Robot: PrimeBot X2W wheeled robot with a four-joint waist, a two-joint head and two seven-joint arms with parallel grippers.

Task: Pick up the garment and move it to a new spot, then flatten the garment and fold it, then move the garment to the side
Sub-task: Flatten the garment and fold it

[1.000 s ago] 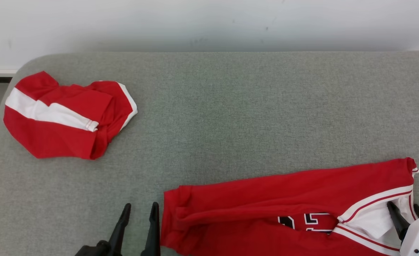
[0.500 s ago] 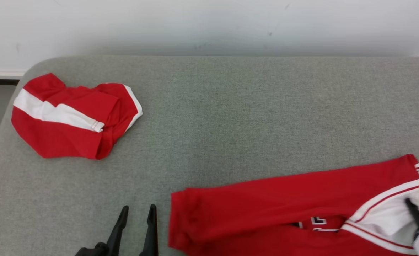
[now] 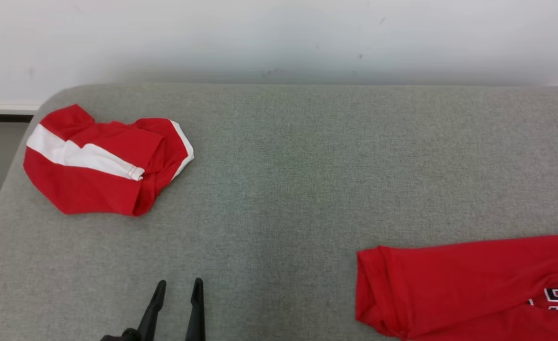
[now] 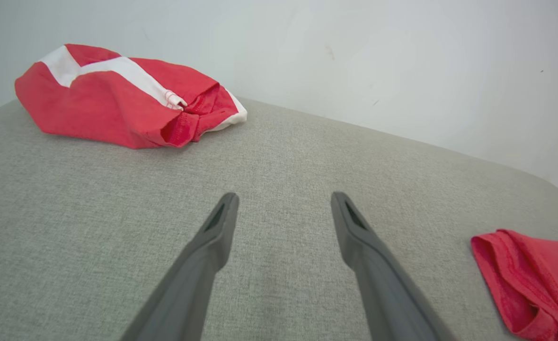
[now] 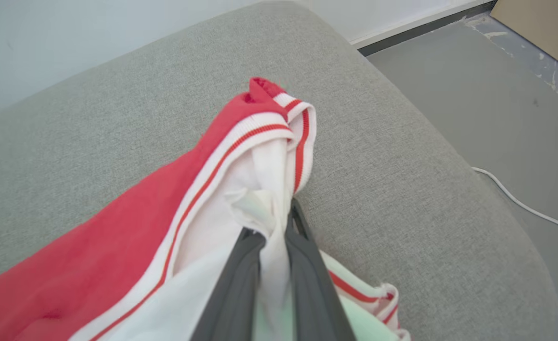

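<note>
Our right fingers (image 5: 302, 241) clench the garment (image 5: 118, 237) by its white striped end. Our left fingers (image 4: 215, 237) stand spread over the surface (image 4: 283, 142) — a red-and-white cloth (image 4: 118, 104) ahead to their left

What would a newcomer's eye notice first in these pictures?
The bright red garment at the head view's lower right stands out first, the right gripper shut on its white striped end. A second red and white bundle lies crumpled at the far left of the grey cushion, and the open left gripper is near the front edge.
</note>
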